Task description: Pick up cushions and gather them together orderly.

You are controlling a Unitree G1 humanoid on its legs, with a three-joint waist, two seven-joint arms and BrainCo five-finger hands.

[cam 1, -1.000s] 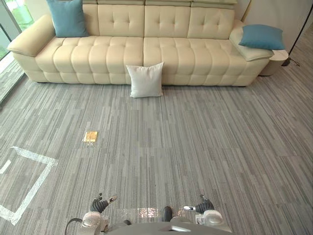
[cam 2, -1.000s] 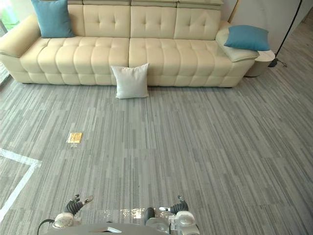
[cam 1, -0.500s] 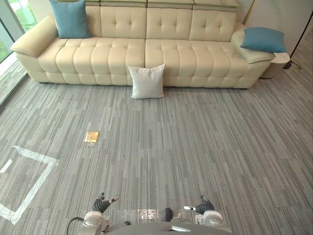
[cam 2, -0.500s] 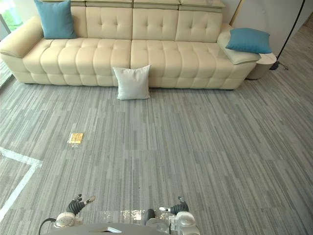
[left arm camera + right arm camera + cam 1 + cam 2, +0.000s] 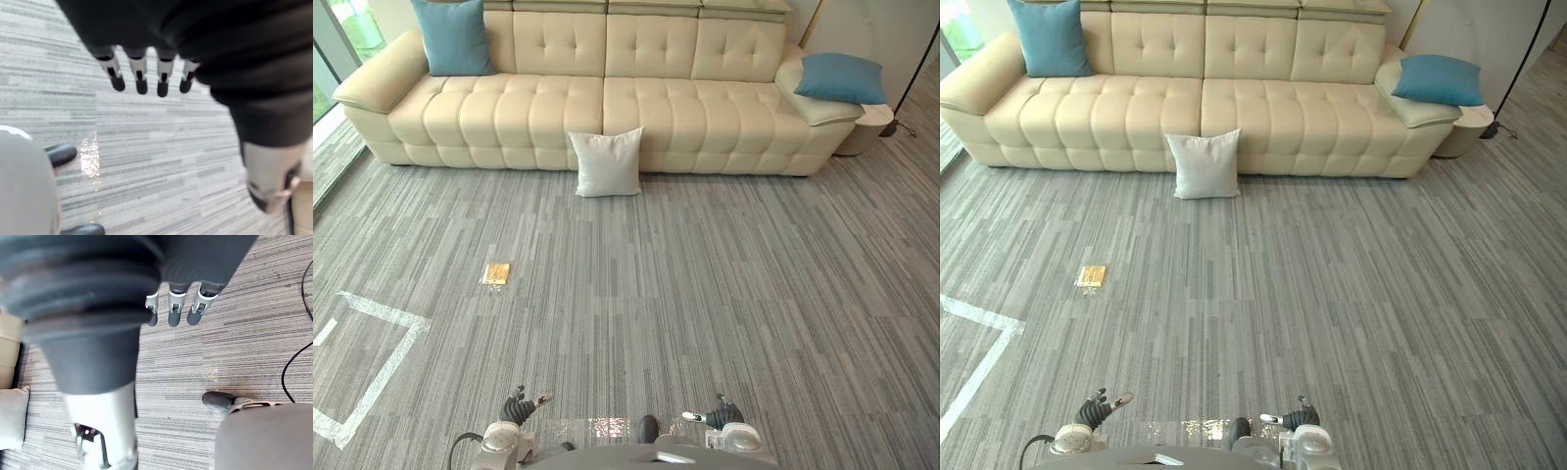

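A white cushion stands on the carpet, leaning against the front of the cream sofa. One blue cushion leans on the sofa's left end, upright against the backrest. Another blue cushion lies on the sofa's right armrest. My left hand hangs low at the bottom left, far from the cushions, fingers relaxed and holding nothing. My right hand hangs at the bottom right, its fingers also straight and empty.
A small golden floor plate sits in the grey carpet to the left. White tape marks a square at the far left. A round side table and a dark lamp pole stand right of the sofa.
The camera has shifted slightly, so the sofa sits a little lower than one second ago. Both hands hang in nearly the same place in view. The cushions lie as before.
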